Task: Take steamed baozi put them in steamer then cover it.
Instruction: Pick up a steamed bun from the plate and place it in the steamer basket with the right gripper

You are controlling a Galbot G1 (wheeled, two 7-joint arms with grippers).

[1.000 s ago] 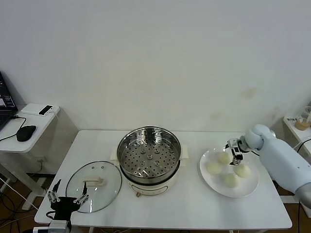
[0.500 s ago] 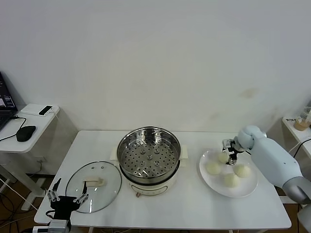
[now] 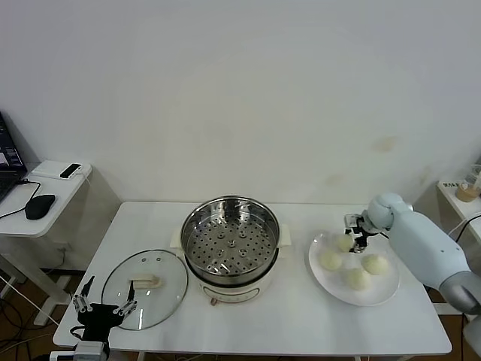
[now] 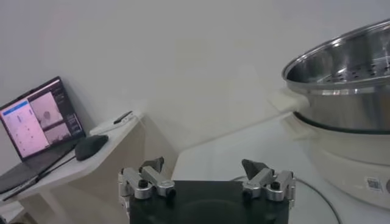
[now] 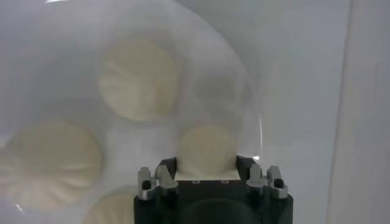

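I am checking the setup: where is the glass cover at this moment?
In the head view the cover lies flat on the white table, on the robot's left of the steamer, just beyond the open left gripper.

A white table (image 3: 301,316) stands against a plain pale wall (image 3: 248,90), with a flat white plate (image 3: 376,293) on its right part. Off to the left, a smaller side desk (image 3: 34,197) carries an open laptop (image 4: 38,119), a dark computer mouse (image 3: 40,205) and a small white box (image 3: 60,170).
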